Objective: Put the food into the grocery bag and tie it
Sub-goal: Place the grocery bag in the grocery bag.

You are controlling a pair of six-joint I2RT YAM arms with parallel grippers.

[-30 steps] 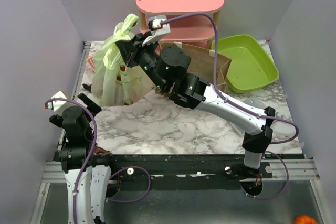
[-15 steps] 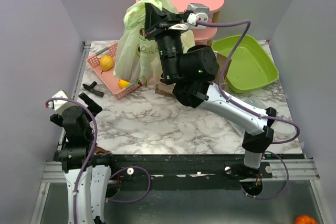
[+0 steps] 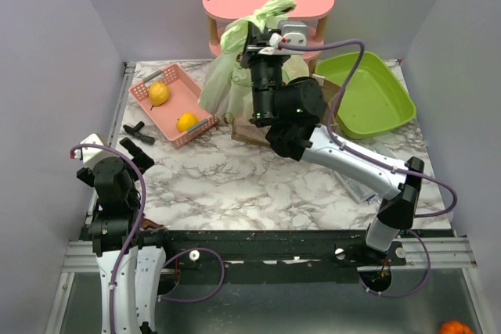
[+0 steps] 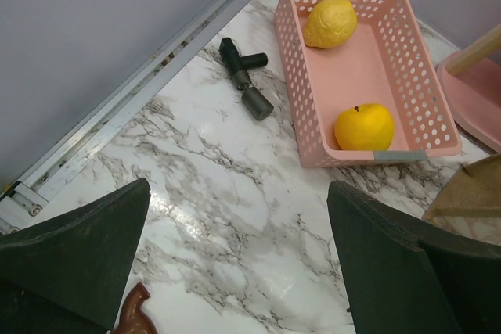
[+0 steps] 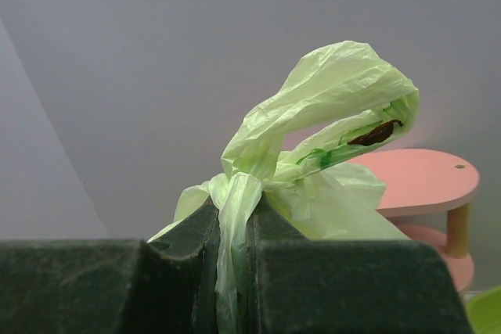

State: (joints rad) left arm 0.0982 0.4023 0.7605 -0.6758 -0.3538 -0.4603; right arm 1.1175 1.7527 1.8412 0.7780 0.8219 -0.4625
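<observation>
Right jaws clamp grocery bag (image 5: 329, 193) neck, handles (image 5: 337, 84) poking out beyond; left jaws spread

In the top view the right arm (image 3: 313, 127) covers the middle of the grocery bag (image 3: 223, 84), and what lies inside the bag cannot be seen (only pale folds show). The brown paper bag (image 3: 244, 132) shows only as a small corner beside the same arm. In the right wrist view the bag's body is hidden below the right gripper (image 5: 232, 232), whose dark fingers (image 5: 337, 287) fill the lower part. In the left wrist view a small brown thing (image 4: 135, 314) is cut by the lower edge; I cannot tell what it is.
</observation>
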